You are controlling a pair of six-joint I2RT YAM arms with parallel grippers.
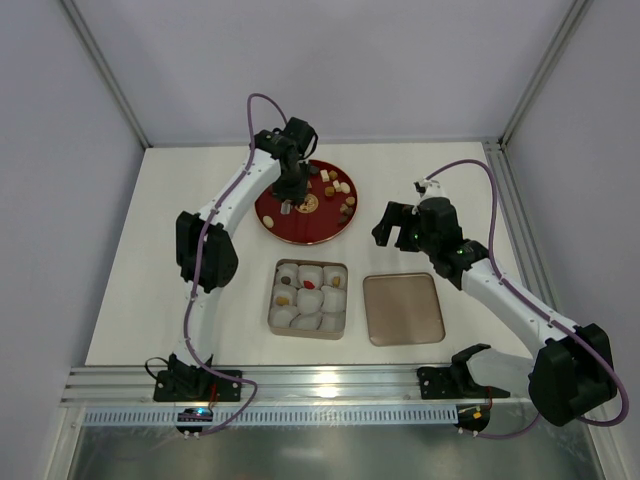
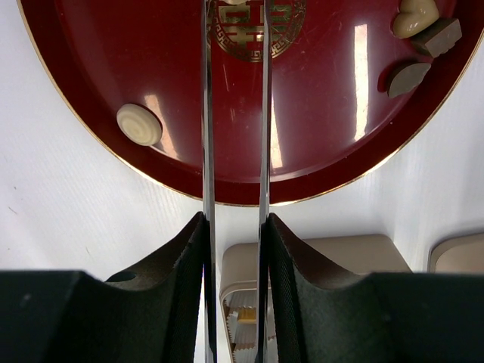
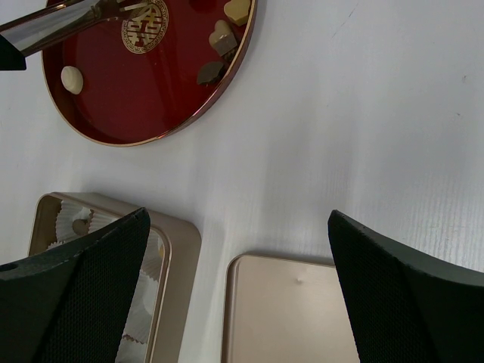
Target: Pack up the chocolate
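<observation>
Above the table, in the top view, the left arm reaches forward and bends down over the red plate (image 1: 268,222), its left gripper (image 1: 289,203) pointing down near the plate's middle. The loose chocolate (image 1: 336,186) lies mostly along the plate's far right rim. Nearer the bases, the tin (image 1: 272,300) holds 9 paper cups (image 1: 330,298), and a few carry a piece already. The lid (image 1: 403,308) lies just beside it. The step in hand looks like picking another piece from the plate.

In the left wrist view, the fingers clamp the metal tweezers (image 2: 206,151), whose 2 blades run parallel with a narrow gap out to the gold emblem (image 2: 246,34). The tips are cut off by the frame edge, so whether they pinch anything cannot be told. A cream round piece (image 2: 139,124) sits apart to the left. The next move calls for closing the tips squarely on 1 small piece.

In the right wrist view, the right gripper (image 3: 238,219) hangs with its jaws spread wide and empty, above the table just beyond the lid's far edge, the arm idle.
</observation>
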